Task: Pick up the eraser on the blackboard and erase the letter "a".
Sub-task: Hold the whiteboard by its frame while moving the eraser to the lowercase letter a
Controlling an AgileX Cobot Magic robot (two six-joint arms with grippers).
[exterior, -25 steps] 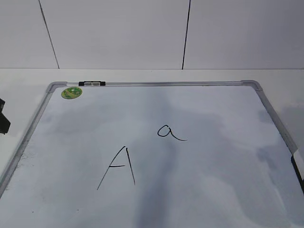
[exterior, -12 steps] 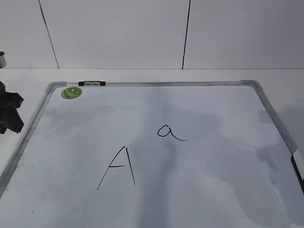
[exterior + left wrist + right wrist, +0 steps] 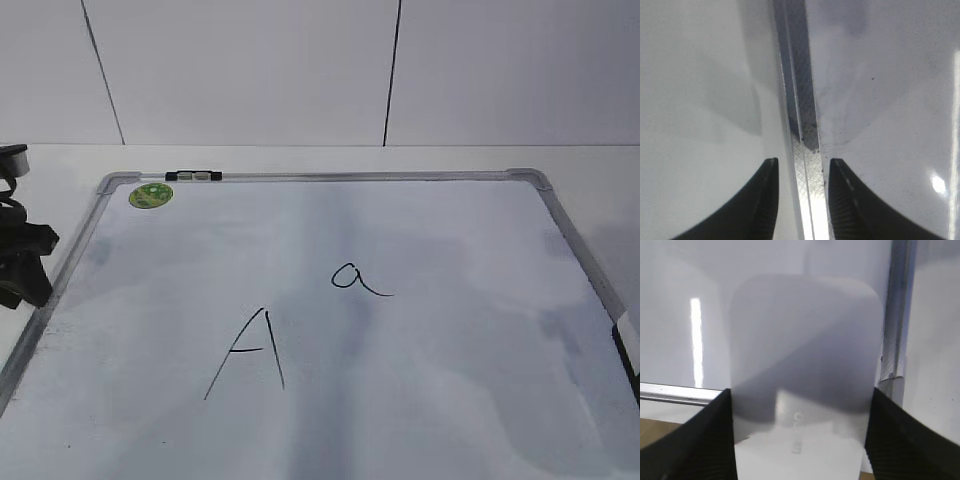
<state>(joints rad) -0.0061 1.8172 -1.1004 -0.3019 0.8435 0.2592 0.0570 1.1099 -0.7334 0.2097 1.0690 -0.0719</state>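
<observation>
The blackboard (image 3: 450, 400), a white board in a silver frame, lies flat and fills the exterior view. The small cursive letter "a" (image 3: 355, 278) is near its middle. The white eraser (image 3: 805, 355) fills the right wrist view over the board's corner frame (image 3: 897, 315). My right gripper (image 3: 801, 392) has a finger against each of its sides. A sliver of the eraser (image 3: 627, 340) shows at the right edge of the exterior view. My left gripper (image 3: 802, 161) is open and empty, straddling the board's left frame rail (image 3: 800, 100); it also shows at the far left (image 3: 22, 265).
A larger capital "A" (image 3: 250, 350) is drawn left of and nearer than the "a". A round green sticker (image 3: 150, 195) and a dark clip (image 3: 193, 176) sit at the board's far left corner. A white wall stands behind the table.
My left gripper has moved down and to the right, toward the board's left rail. The eraser sliver at the right edge has stayed put. The shadow at the board's right is still there.
</observation>
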